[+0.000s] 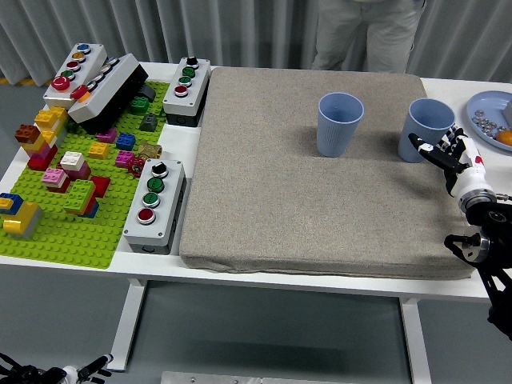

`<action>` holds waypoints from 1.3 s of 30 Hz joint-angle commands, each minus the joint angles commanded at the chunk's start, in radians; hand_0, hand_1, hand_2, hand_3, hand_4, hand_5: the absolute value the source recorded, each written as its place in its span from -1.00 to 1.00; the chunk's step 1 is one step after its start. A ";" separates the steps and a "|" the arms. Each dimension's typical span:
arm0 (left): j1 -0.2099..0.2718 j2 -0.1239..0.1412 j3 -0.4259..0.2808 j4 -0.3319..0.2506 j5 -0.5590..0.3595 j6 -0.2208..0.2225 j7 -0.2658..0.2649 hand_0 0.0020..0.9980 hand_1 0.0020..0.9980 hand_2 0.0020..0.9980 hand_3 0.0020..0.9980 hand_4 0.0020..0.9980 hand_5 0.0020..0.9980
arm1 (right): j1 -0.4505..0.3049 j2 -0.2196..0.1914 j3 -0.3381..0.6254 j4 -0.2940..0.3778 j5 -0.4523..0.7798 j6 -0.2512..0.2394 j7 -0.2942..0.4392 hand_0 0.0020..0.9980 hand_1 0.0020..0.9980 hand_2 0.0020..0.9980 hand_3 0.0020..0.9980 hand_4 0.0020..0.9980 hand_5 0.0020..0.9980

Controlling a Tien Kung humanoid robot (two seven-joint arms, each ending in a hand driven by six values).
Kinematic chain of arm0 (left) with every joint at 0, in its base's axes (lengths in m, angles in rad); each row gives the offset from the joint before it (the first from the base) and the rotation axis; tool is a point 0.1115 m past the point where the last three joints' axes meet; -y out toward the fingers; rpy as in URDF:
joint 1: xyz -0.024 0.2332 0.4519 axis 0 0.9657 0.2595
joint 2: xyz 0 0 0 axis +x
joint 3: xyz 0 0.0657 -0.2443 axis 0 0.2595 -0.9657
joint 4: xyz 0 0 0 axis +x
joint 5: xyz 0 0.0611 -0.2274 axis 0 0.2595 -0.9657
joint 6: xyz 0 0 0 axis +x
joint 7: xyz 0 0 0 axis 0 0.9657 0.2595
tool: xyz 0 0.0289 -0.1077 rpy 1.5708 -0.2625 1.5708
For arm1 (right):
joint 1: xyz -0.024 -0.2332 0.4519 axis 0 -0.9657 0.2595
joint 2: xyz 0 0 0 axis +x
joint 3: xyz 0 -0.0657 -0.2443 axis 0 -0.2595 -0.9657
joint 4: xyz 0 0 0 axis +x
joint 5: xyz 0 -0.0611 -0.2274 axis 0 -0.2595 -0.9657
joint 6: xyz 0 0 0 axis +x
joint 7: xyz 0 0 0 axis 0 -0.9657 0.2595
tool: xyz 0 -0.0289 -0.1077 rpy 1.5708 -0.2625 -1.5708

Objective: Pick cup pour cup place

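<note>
Two light blue cups stand upright on the grey mat (312, 200). One cup (339, 123) is near the mat's middle back. The other cup (425, 126) is at the mat's right edge. My right hand (448, 150) is right beside that cup, just to its lower right, fingers spread and reaching towards its side without closing round it. Nothing is in the hand. My left hand shows only as fingertips (88, 370) at the bottom left corner, below the table.
A green baseplate (56, 232) with several bricks and several grey button boxes (154, 204) fill the left side. A blue plate (480, 106) with small items sits at the far right. A person (364, 32) stands behind the table.
</note>
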 joint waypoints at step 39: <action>-0.014 0.000 0.003 0.000 0.005 -0.001 0.001 0.70 0.72 0.78 0.58 0.19 1.00 | 0.066 0.022 -0.013 -0.086 0.029 0.003 0.006 1.00 0.92 1.00 1.00 0.73 -0.26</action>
